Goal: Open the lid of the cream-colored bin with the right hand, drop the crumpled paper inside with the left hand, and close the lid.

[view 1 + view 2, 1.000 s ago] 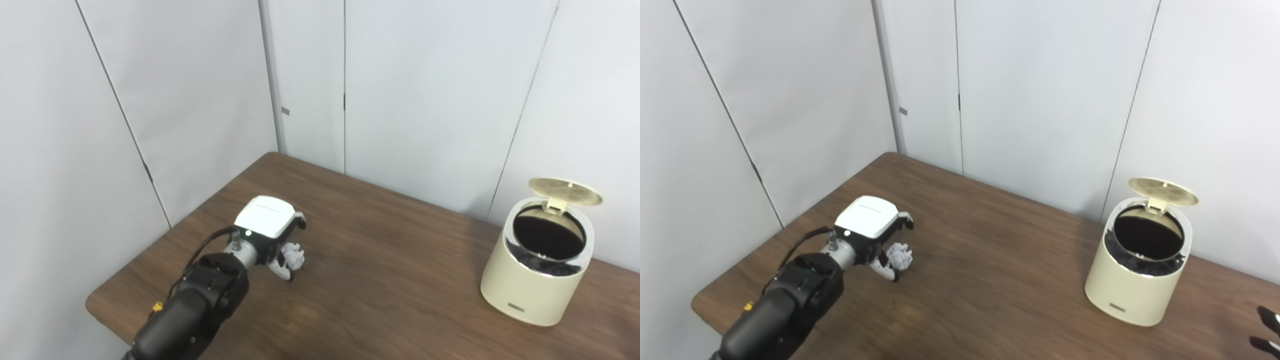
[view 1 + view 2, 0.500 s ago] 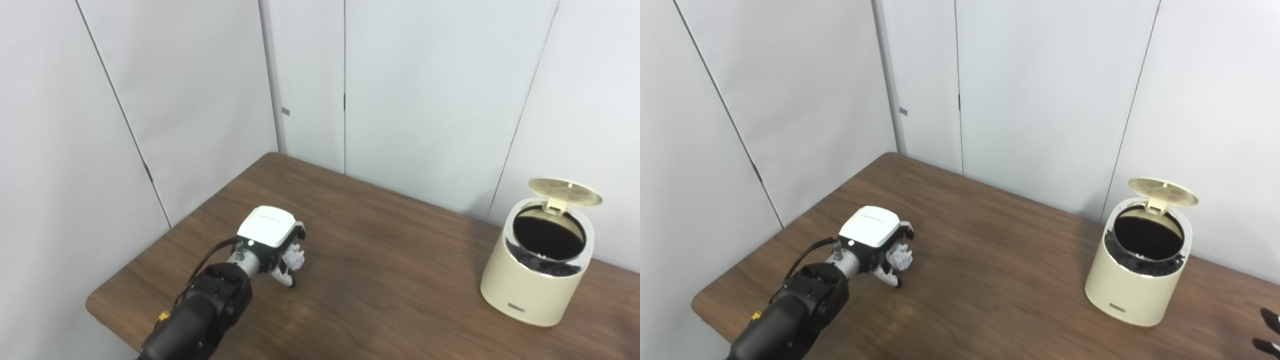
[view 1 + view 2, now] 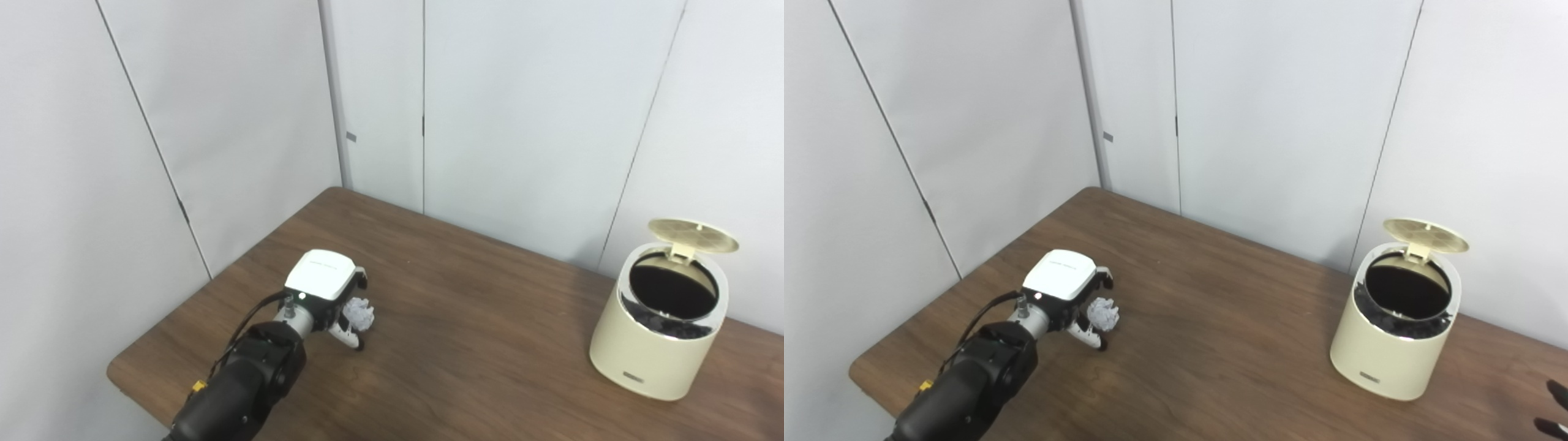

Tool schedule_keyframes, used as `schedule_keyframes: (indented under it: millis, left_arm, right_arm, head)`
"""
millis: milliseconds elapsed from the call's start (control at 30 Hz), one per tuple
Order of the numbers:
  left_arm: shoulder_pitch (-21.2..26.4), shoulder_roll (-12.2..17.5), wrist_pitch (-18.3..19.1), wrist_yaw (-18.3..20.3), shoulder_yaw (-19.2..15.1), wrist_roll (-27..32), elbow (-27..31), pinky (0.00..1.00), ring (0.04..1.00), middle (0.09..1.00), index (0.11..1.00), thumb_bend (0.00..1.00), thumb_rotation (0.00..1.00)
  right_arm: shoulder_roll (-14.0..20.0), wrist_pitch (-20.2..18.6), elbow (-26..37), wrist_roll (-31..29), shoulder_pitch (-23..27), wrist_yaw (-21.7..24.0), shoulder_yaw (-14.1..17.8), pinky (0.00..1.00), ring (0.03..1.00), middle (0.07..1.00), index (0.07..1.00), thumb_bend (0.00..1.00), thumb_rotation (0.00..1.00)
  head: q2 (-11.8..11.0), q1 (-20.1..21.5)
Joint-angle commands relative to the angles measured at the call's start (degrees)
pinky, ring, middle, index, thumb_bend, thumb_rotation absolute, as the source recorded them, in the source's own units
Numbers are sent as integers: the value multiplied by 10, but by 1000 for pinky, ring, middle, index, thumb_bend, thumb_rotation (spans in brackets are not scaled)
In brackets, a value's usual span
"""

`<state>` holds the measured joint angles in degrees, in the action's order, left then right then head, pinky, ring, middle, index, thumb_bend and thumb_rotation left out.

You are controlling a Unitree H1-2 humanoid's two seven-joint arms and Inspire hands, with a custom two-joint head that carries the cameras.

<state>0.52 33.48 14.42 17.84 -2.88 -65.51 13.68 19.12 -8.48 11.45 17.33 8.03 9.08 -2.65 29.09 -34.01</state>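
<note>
The crumpled paper (image 3: 359, 313) lies on the brown table (image 3: 478, 343) at the left. My left hand (image 3: 324, 288) is low over it, white back up, with fingers (image 3: 362, 278) on the far side of the paper and the thumb (image 3: 349, 340) on the near side. The hand is open around the paper and I see no firm grip. The cream-colored bin (image 3: 655, 343) stands at the right with its lid (image 3: 693, 235) flipped up at the back and a black liner inside. Only the fingertips of my right hand (image 3: 1552, 407) show at the bottom right edge, spread and empty.
Grey wall panels (image 3: 520, 122) close off the table at the back and left. The table's left corner edge (image 3: 116, 370) is just behind my left forearm (image 3: 239, 392). Bare wood lies between the paper and the bin.
My left hand has come down closer around the paper and drawn slightly back to the left. The paper and the bin have not moved. The right fingertips have slipped lower at the edge.
</note>
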Motion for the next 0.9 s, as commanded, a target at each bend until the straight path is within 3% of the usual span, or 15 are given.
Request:
schedule_keyframes:
  millis: [0, 33, 167, 367, 667, 867]
  left_arm:
    - [-3, 9, -11, -15, 8, 10, -25, 604, 632, 587, 649, 787, 72]
    - [-3, 10, -13, -20, 10, 14, -30, 613, 615, 530, 627, 647, 29]
    - [-4, 12, -12, -25, 20, 23, -42, 626, 604, 469, 538, 530, 1]
    - [-3, 11, -18, -46, 39, 31, -66, 678, 641, 456, 528, 521, 0]
    - [3, 10, -12, -48, 65, 34, -83, 672, 602, 479, 495, 526, 0]
    - [6, 11, -13, -57, 76, 28, -90, 661, 591, 439, 526, 521, 0]
  right_arm:
    - [9, 18, 22, -1, 15, -1, 3, 586, 840, 962, 953, 751, 593]
    - [9, 17, 23, 0, 15, -1, 3, 595, 843, 962, 954, 756, 603]
    - [8, 4, 32, 2, 14, 1, 4, 608, 842, 959, 953, 766, 615]
    - [8, -6, 38, -2, 13, 5, 9, 619, 850, 967, 952, 797, 638]
    - [8, -9, 42, -4, 12, 8, 12, 610, 847, 962, 949, 800, 644]
    - [8, -11, 41, -5, 12, 8, 13, 629, 839, 951, 938, 787, 628]
  head:
    - [2, 1]
    - [2, 1]
    - [5, 3]
    - [8, 3]
    - [11, 8]
    - [11, 9]
